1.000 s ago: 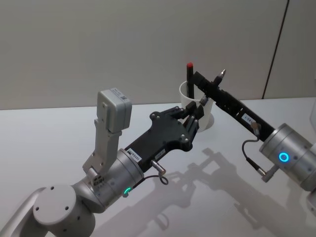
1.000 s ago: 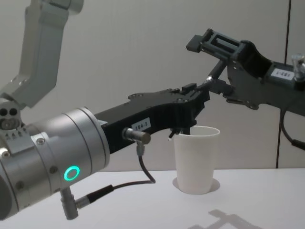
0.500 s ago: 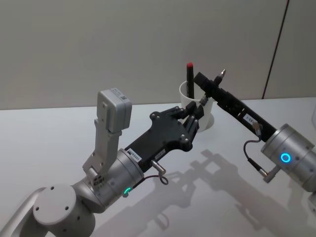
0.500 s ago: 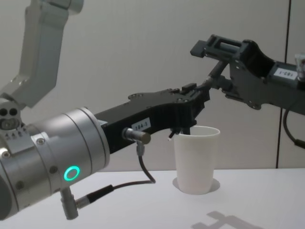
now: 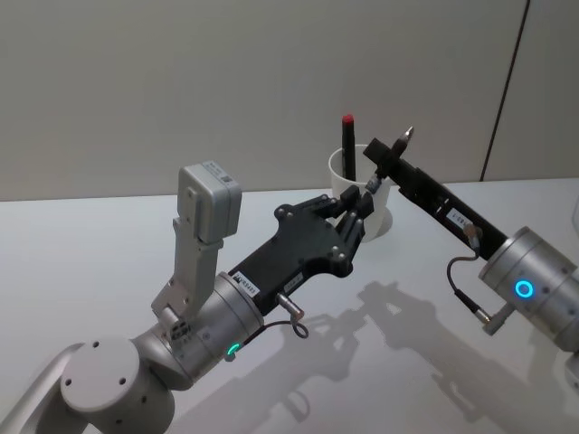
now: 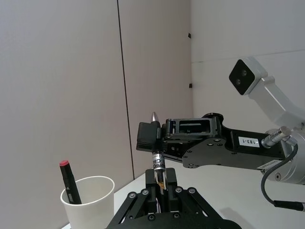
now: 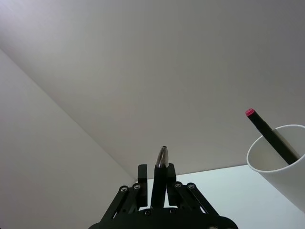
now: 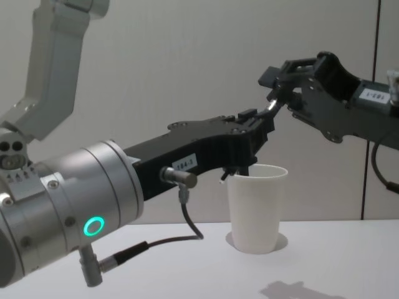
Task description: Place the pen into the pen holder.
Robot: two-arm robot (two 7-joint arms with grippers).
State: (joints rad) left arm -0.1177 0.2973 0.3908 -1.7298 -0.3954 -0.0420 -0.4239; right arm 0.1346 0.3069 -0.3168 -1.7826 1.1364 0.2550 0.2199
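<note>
Jaws, right gripper (image 5: 378, 161): closing on the pen (image 6: 158, 162) just below its silver cone tip, as the right wrist view shows, with the tip standing clear above the fingers. This arm enters the head view from 4 o'clock.

Jaws, left gripper (image 5: 360, 206): closed on the lower barrel of the same pen, at the labelled section and the amber band under it. This arm enters from 7 o'clock. Only the left gripper holds the pen so far, and the two grippers are stacked along its length, nearly touching.

Pen: slim, dark barrel with a metal tip. It is held roughly upright, tip up, in the air at about 2 o'clock of the pen holder (image 5: 336, 176) and above rim level. It is not yet over the opening.

Pen holder: white paper cup standing on the tabletop (image 5: 109, 244) at 12 o'clock of the left gripper. A red-capped marker (image 5: 347, 145) leans inside it, against the wall.

Handling, judged:
- Pen: stiff and light. The smooth barrel is likely to twist or slide in a narrow pinch.
- Best hold: mid-barrel, leaving the lower end free to enter the cup.
- Cup: light, thin-walled and easily tipped or dented, so it should not be nudged by a finger or by the pen's end.
- Marker: takes up part of the opening, so the pen should go in on the free side.

Step, judged: a hand-over between the two arms, before insertion.
</note>
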